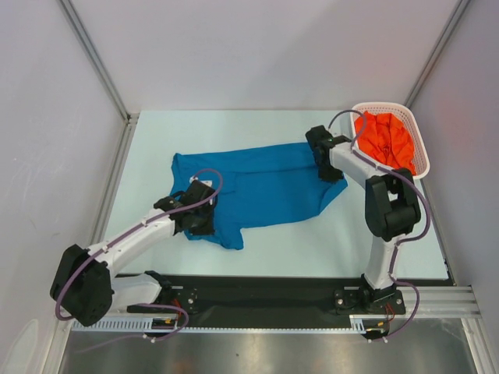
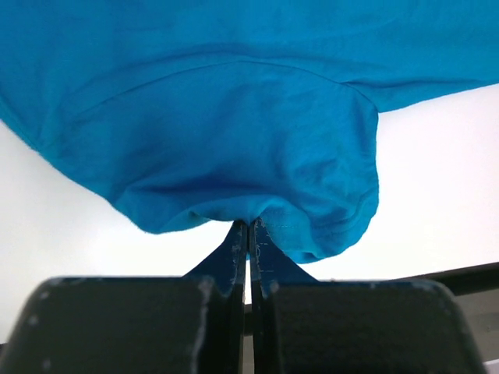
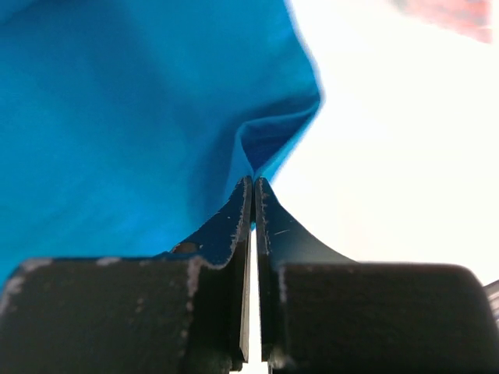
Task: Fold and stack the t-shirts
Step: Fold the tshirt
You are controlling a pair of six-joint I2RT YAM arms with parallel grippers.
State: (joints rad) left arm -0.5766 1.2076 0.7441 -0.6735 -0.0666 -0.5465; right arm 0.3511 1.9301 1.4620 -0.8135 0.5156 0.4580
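Only overhead clearly shows orange t-shirt [image 1: 386, 139] in basket [image 1: 378, 105].

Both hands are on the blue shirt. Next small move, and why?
Probably raise both hands slightly together: the left hand is shut on the blue t-shirt at its near edge, the right hand on its right edge, and the cloth lies rumpled; lifting would tauten it.

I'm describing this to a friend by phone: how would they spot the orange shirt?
On the table, at its far right corner, stands a white lattice basket. The orange-red t-shirt lies crumpled inside it, while the blue t-shirt is spread out on the table.
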